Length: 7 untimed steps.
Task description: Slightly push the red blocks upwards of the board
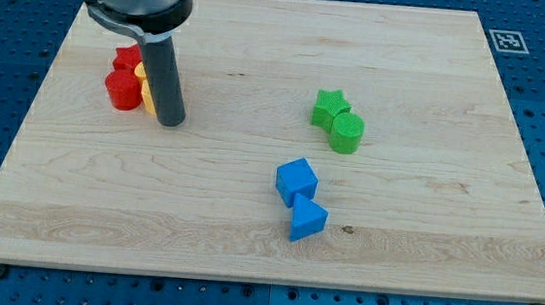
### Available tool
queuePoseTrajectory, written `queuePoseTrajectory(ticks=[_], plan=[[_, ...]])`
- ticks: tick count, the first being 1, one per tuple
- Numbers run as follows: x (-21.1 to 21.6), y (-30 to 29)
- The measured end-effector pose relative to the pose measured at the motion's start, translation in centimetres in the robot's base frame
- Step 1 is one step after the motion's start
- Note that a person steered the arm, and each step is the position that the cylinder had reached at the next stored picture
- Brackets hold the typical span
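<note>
Tool is a bare rod holding nothing, at 3 o'clock of red cylinder and red star. Light, rigid, probably slide easily; push from 6 o'clock faces.

On the wooden bench, a green star is seen touching a green cylinder right of centre, two blue blocks, a cube and a wedge-like block, are set together below them, and yellow blocks are partly hidden at the upper left.
</note>
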<state>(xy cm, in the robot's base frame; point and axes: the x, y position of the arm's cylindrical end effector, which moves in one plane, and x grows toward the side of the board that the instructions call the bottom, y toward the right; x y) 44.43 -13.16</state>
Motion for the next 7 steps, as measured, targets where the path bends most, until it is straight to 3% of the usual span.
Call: queuePoseTrajectory(ticks=[4, 6, 7], plan=[[-0.6, 1.6], [5.6, 2.7], [6.0, 1.7]])
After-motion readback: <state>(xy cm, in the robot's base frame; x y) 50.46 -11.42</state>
